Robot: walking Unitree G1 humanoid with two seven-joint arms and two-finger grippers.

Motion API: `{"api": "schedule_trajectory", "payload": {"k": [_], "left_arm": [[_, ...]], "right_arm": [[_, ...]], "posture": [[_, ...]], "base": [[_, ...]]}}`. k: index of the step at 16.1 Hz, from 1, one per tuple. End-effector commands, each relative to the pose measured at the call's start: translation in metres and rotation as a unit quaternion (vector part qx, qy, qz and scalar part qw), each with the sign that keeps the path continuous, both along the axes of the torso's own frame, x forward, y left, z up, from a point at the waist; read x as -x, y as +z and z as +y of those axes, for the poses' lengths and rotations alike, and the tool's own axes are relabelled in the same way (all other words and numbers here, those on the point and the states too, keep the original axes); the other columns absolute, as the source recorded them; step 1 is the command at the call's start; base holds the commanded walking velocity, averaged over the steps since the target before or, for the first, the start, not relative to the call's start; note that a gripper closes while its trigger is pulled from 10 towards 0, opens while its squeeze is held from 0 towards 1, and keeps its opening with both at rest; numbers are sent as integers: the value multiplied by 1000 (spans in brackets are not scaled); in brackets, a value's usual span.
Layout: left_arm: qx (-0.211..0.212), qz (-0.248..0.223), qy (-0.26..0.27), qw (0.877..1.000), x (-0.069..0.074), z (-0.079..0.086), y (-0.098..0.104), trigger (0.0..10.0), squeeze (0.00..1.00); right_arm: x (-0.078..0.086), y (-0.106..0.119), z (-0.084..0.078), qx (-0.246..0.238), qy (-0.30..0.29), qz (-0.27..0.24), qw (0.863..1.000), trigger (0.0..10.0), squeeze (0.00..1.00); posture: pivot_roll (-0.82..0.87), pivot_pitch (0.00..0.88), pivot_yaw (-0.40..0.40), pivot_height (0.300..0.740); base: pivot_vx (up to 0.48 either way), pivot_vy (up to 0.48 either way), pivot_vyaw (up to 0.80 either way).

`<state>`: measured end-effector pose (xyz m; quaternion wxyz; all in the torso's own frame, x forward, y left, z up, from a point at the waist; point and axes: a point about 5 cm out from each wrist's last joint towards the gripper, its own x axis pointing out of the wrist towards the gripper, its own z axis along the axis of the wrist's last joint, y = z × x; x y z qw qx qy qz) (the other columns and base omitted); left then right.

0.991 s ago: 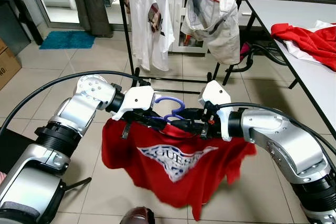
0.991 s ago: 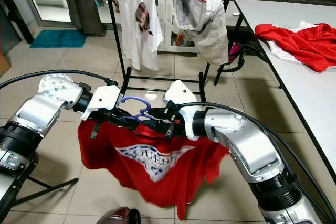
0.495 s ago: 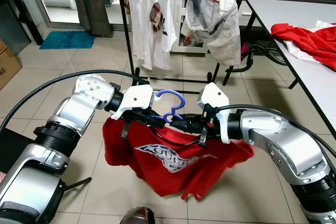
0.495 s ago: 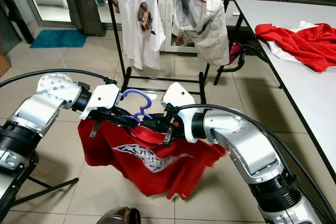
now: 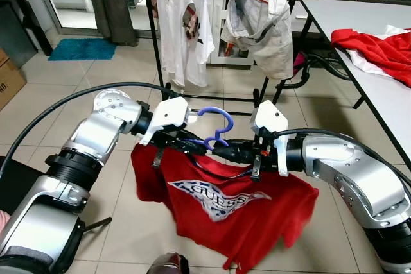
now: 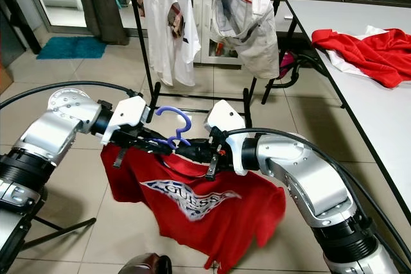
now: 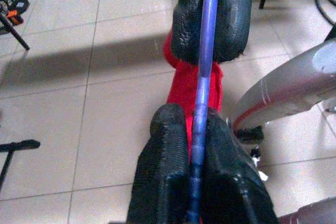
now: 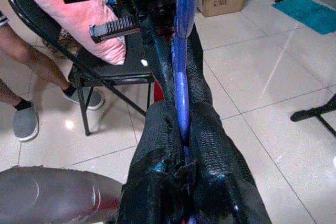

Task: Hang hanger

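Both my grippers hold a purple-blue hanger [image 5: 215, 122] at chest height, its hook pointing up. A red T-shirt [image 5: 225, 203] with a white logo hangs from it. My left gripper [image 5: 182, 140] is shut on the hanger's left arm, and the left wrist view shows its fingers [image 7: 168, 166] pinching the blue bar [image 7: 202, 103]. My right gripper [image 5: 226, 152] is shut on the right arm, with the bar [image 8: 181, 72] clamped between its fingers [image 8: 210, 145]. Ahead stands a black clothes rack [image 5: 156, 36] carrying a white T-shirt [image 5: 186, 24] and a pale jacket [image 5: 263, 27].
A white table [image 5: 385, 101] runs along the right with a red cloth [image 5: 379, 46] on it. A teal mat [image 5: 83, 48] and a cardboard box [image 5: 8, 75] lie at the left. The right wrist view shows a chair [image 8: 113, 69], a pink bundle [image 8: 79, 14] and a person's leg [image 8: 31, 59].
Both grippers have held the hanger nearly still. The red shirt swung and now hangs flatter, its logo facing me.
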<state>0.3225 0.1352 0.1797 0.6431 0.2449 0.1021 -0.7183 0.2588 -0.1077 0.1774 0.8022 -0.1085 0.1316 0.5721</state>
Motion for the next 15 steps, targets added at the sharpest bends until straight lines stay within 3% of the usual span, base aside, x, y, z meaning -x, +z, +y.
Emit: {"api": "schedule_trajectory", "payload": {"k": [1, 3, 4, 5, 10, 13, 15], "left_arm": [[42, -40, -11, 998, -3, -4, 24, 10000, 1000], [53, -60, 0, 997, -5, -2, 27, 10000, 1000], [54, -59, 4, 997, -5, 0, 29, 10000, 337], [65, -60, 11, 996, -6, 2, 32, 10000, 0], [124, -66, 43, 989, -8, 4, 43, 10000, 0], [95, -38, 38, 994, -4, 7, 30, 10000, 0], [91, -32, 43, 994, -1, 11, 26, 10000, 0]], "right_arm": [[1, -3, -1, 2, -7, 10, 1000, 0, 0], [1, -4, -5, -3, -15, 16, 1000, 0, 0], [1, -5, -7, -6, -28, 14, 1000, 0, 0], [0, -8, -9, -11, -46, 12, 999, 0, 0], [0, -28, -14, -14, -107, 34, 994, 0, 0], [8, -30, -10, -18, -74, 26, 997, 0, 0], [7, -35, -13, 0, -86, 29, 996, 0, 0]], "posture": [[44, 0, 40, 740], [47, 0, 37, 740], [47, 0, 37, 740], [49, 0, 36, 740], [56, 0, 32, 740], [52, 0, 33, 740], [46, 0, 38, 740]], "base": [[0, 0, 0], [0, 0, 0], [0, 0, 0], [0, 0, 0], [0, 0, 0], [0, 0, 0], [0, 0, 0]]}}
